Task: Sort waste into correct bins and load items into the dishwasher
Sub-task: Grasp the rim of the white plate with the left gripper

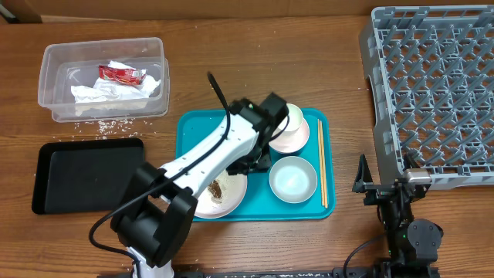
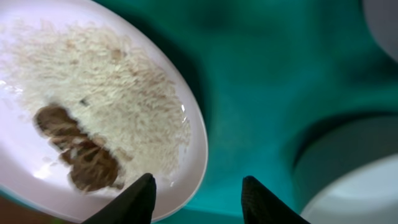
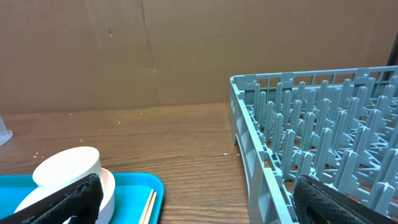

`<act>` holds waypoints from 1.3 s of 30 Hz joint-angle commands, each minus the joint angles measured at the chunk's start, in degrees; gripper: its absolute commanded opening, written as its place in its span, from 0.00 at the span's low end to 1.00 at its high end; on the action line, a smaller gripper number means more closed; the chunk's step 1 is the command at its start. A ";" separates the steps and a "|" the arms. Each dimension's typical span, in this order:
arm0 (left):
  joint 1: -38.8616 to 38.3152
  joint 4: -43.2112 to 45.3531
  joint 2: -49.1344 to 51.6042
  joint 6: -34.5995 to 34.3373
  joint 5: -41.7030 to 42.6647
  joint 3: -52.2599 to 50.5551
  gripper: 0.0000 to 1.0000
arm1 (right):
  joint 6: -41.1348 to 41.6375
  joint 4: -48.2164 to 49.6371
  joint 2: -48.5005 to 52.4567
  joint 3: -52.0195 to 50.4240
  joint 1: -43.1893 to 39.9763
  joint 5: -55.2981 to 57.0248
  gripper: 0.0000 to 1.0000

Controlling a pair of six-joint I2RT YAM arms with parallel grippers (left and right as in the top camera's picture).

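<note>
The white plate (image 1: 225,199) lies on the teal tray (image 1: 193,123) with rice (image 2: 118,93) and a brown scrap (image 2: 81,152) on it. My left gripper (image 2: 199,180) is open low over the plate's right rim, one finger above the plate and one above the tray; it also shows in the overhead view (image 1: 258,161). A white bowl (image 1: 293,179), a cup (image 1: 293,116) standing in a second bowl (image 1: 297,139), and chopsticks (image 1: 322,162) lie on the tray. My right gripper (image 3: 196,186) is open and empty by the grey rack (image 1: 432,93).
The clear tub (image 1: 104,45) at the back left holds a red wrapper (image 1: 120,74) and napkins (image 1: 93,93). Loose rice grains (image 1: 108,123) lie in front of it. The black tray (image 1: 85,176) sits at the left. The rack's wall (image 3: 261,149) is close to my right gripper.
</note>
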 commanded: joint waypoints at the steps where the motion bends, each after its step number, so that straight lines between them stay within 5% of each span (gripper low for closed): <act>1: -1.55 3.65 -0.15 -2.10 -0.13 -4.44 0.48 | -0.22 0.44 -0.42 -0.59 0.15 0.33 1.00; 30: -4.83 13.18 -0.13 -2.19 -6.60 -11.43 0.37 | -0.22 0.44 -0.42 -0.59 0.15 0.35 1.00; 34: -4.83 13.60 -0.13 -2.19 -6.62 -11.43 0.18 | -0.20 0.44 -0.42 -0.59 0.15 0.33 1.00; 39: -4.83 13.33 -0.15 -2.16 -6.58 -11.41 0.11 | -0.22 0.44 -0.42 -0.59 0.15 0.33 1.00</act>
